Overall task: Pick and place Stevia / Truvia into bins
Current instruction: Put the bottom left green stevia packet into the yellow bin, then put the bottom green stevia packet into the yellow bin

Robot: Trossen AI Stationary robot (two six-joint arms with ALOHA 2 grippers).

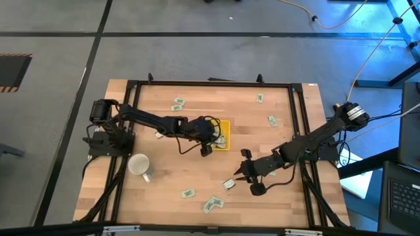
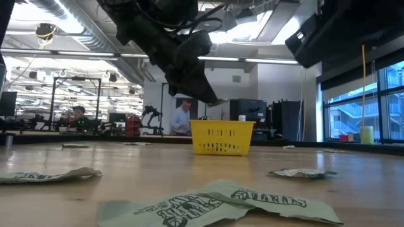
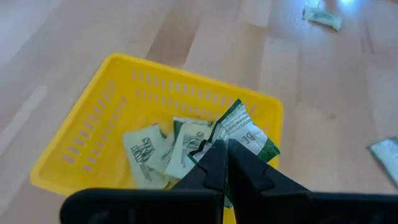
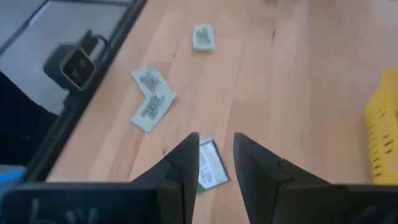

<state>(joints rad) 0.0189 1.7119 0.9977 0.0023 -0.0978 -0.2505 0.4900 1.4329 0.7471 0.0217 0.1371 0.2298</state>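
My left gripper [image 3: 225,148] is shut on one green-and-white Stevia packet [image 3: 244,130] above the yellow bin [image 3: 99,130], which stands on the table near its middle [image 1: 225,126]. A few packets [image 3: 155,155] lie inside the bin. In the low view the held packet's tip [image 2: 216,101] hangs above the bin's rim [image 2: 222,123]. My right gripper [image 4: 216,146] stands open over a packet [image 4: 210,167] that lies flat on the wood toward the near right [image 1: 228,184], without touching it. My left gripper pinches the packet by one end [image 3: 219,140] between its two fingers. The fingers slant down from the table's left side. The rest of the packet sticks out past the fingertips, crumpled, lifted clear over the bin's near corner.
More packets lie scattered on the wood: far left [image 1: 178,105], far right [image 1: 260,98], right [image 1: 272,120], and near the front edge [image 1: 188,193], [image 1: 213,203]. A white mug [image 1: 139,165] lies at the near left. A black frame [image 1: 302,124] borders the table.
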